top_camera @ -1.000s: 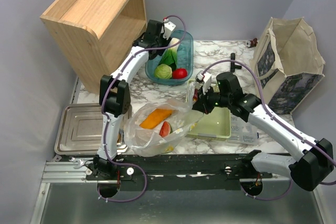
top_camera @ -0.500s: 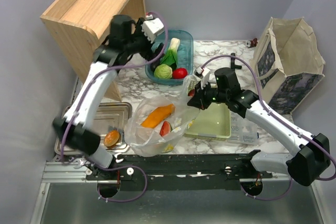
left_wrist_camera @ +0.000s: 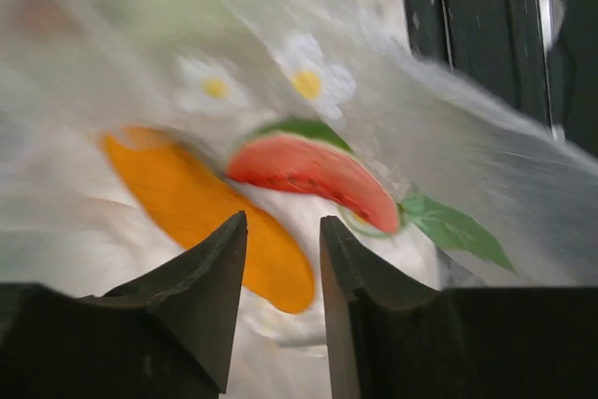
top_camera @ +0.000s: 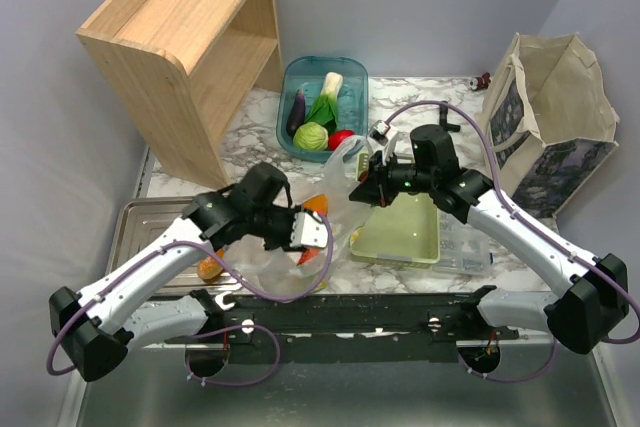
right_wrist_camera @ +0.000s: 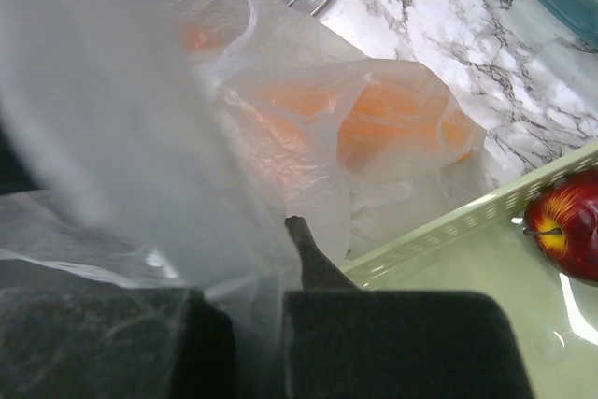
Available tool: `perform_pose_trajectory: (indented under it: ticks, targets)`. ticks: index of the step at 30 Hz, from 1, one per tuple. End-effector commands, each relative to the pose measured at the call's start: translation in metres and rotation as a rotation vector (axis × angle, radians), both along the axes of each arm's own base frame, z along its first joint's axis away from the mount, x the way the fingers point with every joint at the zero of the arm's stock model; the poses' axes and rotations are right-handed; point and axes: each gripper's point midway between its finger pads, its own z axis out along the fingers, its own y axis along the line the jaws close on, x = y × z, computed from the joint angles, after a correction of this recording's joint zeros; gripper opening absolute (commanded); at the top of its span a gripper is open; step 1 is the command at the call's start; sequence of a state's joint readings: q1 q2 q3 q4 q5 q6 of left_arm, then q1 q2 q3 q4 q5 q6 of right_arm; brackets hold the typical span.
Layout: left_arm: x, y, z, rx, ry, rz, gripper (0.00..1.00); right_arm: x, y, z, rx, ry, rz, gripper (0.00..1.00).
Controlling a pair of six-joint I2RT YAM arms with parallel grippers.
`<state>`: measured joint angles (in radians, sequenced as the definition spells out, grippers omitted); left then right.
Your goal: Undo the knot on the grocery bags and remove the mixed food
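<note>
1. The grocery bag [top_camera: 345,209] lies open on the marble table [top_camera: 440,97], at the near edge, between the metal tray [top_camera: 150,237] and the green tray [right_wrist_camera: 448,231].
2. The right gripper [top_camera: 366,175] is clamped on the far right edge of the bag and holds the plastic raised.
3. The left gripper [left_wrist_camera: 283,221] points into the bag mouth. Its jaws stand narrowly apart with nothing between them.
4. Inside the bag, just beyond the left fingertips, lie 1 watermelon wedge [left_wrist_camera: 308,170] and 1 orange carrot [left_wrist_camera: 201,217]. This view is blurred.
5. 1 apple [right_wrist_camera: 572,221] rests in the green tray.
6. The blue basin [top_camera: 358,87] holds an eggplant [top_camera: 296,112], a leafy vegetable [top_camera: 326,95], a cabbage [top_camera: 311,136] and a tomato [top_camera: 342,138].
7. 1 bread roll [top_camera: 210,268] sits on the metal tray.
</note>
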<state>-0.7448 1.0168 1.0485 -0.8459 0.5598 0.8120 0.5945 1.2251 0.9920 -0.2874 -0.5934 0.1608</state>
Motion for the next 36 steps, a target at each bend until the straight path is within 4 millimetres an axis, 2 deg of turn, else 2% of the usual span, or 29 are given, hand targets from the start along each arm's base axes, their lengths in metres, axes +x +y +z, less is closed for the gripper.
perform_pose_trajectory:
  ticks: [1, 4, 5, 6, 7, 9, 13, 14, 15, 16, 20, 27, 31, 34, 36]
  targets:
    - [-0.015, 0.039, -0.079, 0.289, 0.004, -0.014, 0.35, -0.007, -0.002, -0.001, 0.009, -0.003, 0.026, 0.01]
    - [-0.033, 0.046, -0.107, 0.317, 0.013, -0.066, 0.36, -0.01, -0.006, -0.01, -0.013, -0.007, 0.031, 0.01]
    - [-0.038, 0.046, -0.114, 0.316, 0.015, -0.076, 0.42, -0.011, -0.007, -0.012, -0.02, -0.009, 0.032, 0.01]
    - [-0.041, 0.046, -0.119, 0.317, 0.018, -0.071, 0.57, -0.012, -0.009, -0.014, -0.027, -0.012, 0.032, 0.01]
    - [-0.042, 0.045, -0.124, 0.312, 0.019, -0.052, 0.66, -0.012, -0.01, -0.016, -0.033, -0.013, 0.032, 0.01]
    - [-0.035, 0.039, -0.127, 0.28, 0.027, 0.025, 0.74, -0.013, -0.012, -0.02, -0.045, -0.017, 0.031, 0.01]
    - [-0.012, 0.023, -0.124, 0.222, 0.03, 0.179, 0.79, -0.012, -0.014, -0.024, -0.056, -0.017, 0.028, 0.01]
    - [-0.012, 0.019, -0.126, 0.221, 0.051, 0.185, 0.83, -0.012, -0.013, -0.024, -0.058, -0.017, 0.026, 0.01]
    - [-0.016, 0.014, -0.125, 0.214, 0.082, 0.174, 0.96, -0.011, -0.014, -0.024, -0.059, -0.02, 0.024, 0.01]
    - [-0.02, 0.008, -0.124, 0.205, 0.114, 0.165, 0.98, -0.01, -0.014, -0.025, -0.062, -0.021, 0.023, 0.01]
    - [-0.028, -0.006, -0.124, 0.181, 0.175, 0.167, 0.98, -0.008, -0.014, -0.025, -0.071, -0.024, 0.016, 0.01]
    - [0.002, -0.016, -0.138, 0.187, 0.162, 0.431, 0.98, -0.007, -0.017, -0.029, -0.081, -0.022, 0.0, 0.01]
    - [0.011, -0.021, -0.141, 0.197, 0.131, 0.469, 0.99, -0.008, -0.019, -0.031, -0.087, -0.023, -0.004, 0.01]
    - [0.012, -0.02, -0.153, 0.25, 0.11, 0.468, 0.99, -0.008, -0.019, -0.032, -0.088, -0.026, -0.007, 0.01]
    - [0.015, -0.012, -0.168, 0.313, 0.057, 0.472, 0.99, -0.007, -0.02, -0.031, -0.091, -0.033, -0.011, 0.01]
